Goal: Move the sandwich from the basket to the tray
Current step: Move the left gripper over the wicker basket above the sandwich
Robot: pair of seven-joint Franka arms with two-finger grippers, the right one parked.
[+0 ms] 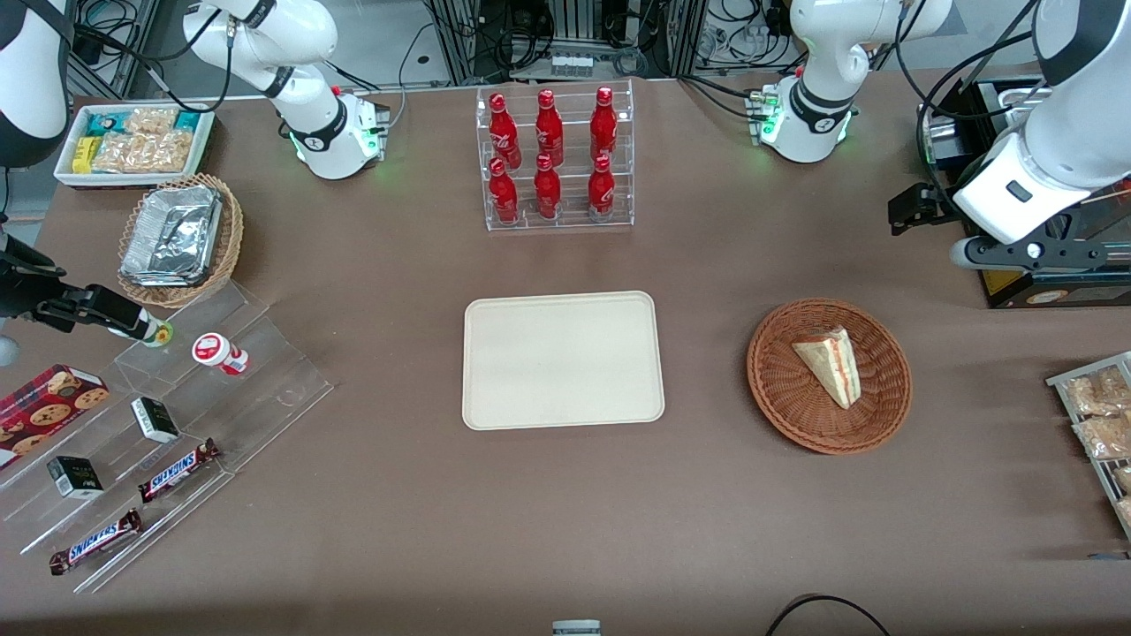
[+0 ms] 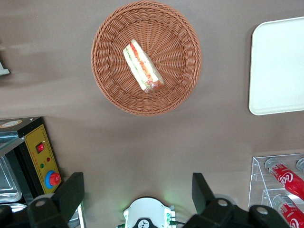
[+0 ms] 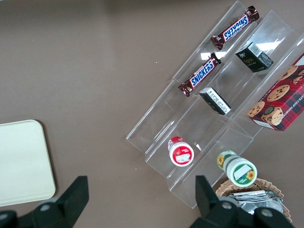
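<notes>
The sandwich (image 1: 831,364), a pale bread wedge with red and orange filling along its edge, lies in the round reddish-brown wicker basket (image 1: 778,389). The cream-beige tray (image 1: 562,360) lies flat at the table's middle, beside the basket, with nothing on it. My left gripper (image 1: 914,212) is open and empty. It hangs well above the table, farther from the front camera than the basket, toward the working arm's end. In the left wrist view the gripper (image 2: 137,192) has its fingers (image 2: 71,194) wide apart, with the sandwich (image 2: 143,66), the basket (image 2: 175,42) and part of the tray (image 2: 278,66) below.
A clear rack of red bottles (image 1: 557,159) stands farther from the front camera than the tray. A black box with a yellow panel (image 1: 1043,283) sits under my arm. A rack of snack packets (image 1: 1096,424) is at the working arm's end. A clear stepped shelf (image 1: 177,424) and a foil-filled tan basket (image 1: 181,238) are at the parked arm's end.
</notes>
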